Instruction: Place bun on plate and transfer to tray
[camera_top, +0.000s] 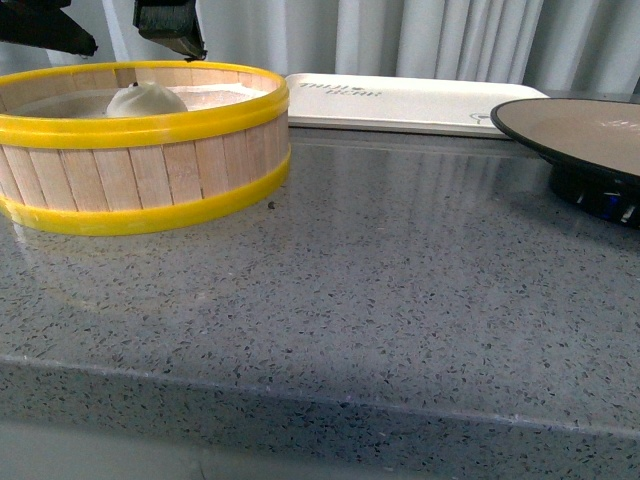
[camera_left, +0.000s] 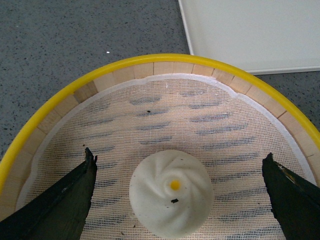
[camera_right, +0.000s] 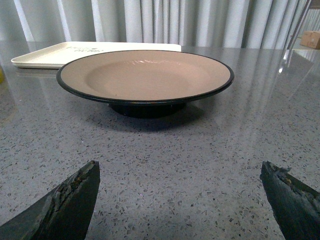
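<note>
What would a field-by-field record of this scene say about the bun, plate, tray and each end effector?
bun: in the steamer basket, on its mesh cloth, ungripped
plate: empty, on the grey counter
tray: behind basket and plate, nothing seen on it
left end effector: open, straddling the bun, not touching
right end effector: open, facing the plate

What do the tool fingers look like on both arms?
Left tool: two black wedge-shaped fingers tapering to points, with rough, chipped edges. Right tool: the same wedge fingers, dark grey-black, scuffed and worn along the edges. No cables or markings visible.
</note>
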